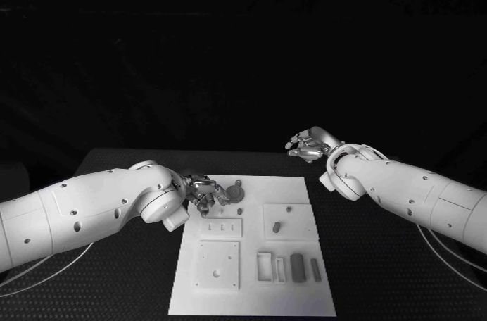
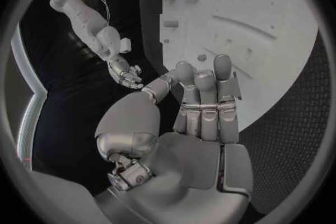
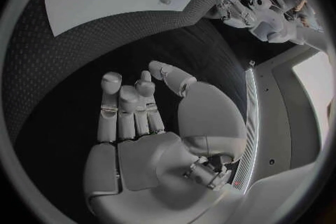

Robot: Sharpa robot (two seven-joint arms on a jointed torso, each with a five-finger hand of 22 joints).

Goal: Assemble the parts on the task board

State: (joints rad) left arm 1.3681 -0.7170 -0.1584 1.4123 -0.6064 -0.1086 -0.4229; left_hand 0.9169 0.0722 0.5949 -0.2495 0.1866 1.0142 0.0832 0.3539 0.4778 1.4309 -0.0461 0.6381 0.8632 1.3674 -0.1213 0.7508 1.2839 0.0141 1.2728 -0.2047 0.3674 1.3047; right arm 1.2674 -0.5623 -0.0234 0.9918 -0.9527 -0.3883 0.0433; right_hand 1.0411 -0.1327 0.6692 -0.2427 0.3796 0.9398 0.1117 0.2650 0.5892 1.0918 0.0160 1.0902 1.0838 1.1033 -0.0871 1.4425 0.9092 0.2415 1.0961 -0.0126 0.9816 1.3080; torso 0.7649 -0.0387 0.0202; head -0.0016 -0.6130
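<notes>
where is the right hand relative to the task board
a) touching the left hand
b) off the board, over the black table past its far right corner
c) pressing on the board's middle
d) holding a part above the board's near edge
b: in the head view the right hand is off the task board, over the black table, beyond the board's far right corner, holding nothing.
</notes>
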